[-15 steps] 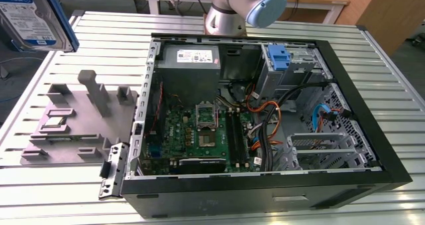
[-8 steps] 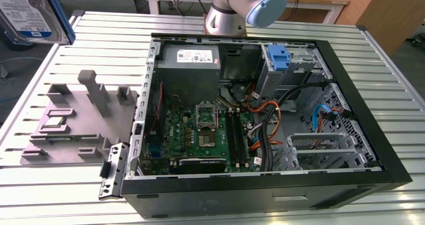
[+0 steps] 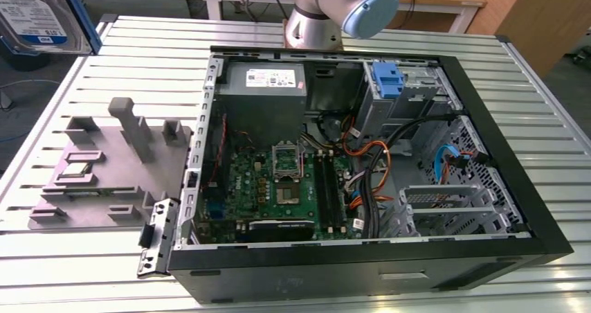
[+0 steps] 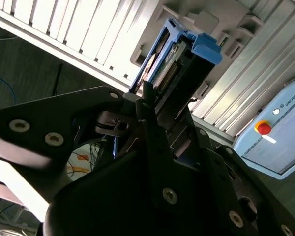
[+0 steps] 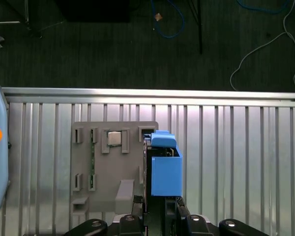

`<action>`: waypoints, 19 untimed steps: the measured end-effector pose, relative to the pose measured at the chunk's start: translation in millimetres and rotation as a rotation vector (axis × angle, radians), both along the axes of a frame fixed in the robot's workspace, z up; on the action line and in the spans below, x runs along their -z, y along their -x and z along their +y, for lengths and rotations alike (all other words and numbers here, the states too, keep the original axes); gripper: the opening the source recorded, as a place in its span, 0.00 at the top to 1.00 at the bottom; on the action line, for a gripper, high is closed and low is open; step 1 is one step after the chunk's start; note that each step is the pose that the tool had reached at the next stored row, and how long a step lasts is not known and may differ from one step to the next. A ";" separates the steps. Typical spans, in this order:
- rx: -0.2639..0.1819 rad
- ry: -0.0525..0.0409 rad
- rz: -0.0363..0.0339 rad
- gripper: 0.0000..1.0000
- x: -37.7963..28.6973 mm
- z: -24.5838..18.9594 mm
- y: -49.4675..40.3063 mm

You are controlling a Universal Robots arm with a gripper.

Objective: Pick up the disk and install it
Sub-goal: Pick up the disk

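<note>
We are clamping the disk in our gripper. Its long axis is running straight out ahead of the jaws.

The arm has its jaws clamped on the disk.

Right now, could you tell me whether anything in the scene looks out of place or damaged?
Nothing looks damaged or spilled. The disk is off the table, clamped in the gripper above the grey fixture, and the computer case lies open, which fits the work.
</note>
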State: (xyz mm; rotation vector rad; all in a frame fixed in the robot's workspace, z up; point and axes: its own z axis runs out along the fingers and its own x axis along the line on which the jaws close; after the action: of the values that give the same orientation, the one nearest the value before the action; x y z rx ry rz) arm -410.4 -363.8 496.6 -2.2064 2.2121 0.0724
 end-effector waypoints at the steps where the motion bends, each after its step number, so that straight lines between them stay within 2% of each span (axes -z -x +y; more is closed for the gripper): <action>1: 0.000 0.0000 0.0000 0.65 0.0 0.0 0.0; 12: 0.000 0.0000 0.0001 0.65 -0.5 0.0 -0.5; 19: 0.000 -0.0005 0.0001 0.65 -0.5 0.0 -9.0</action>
State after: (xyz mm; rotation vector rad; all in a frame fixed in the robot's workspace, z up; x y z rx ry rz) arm -401.4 -363.8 497.1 -2.2063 2.2119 0.0731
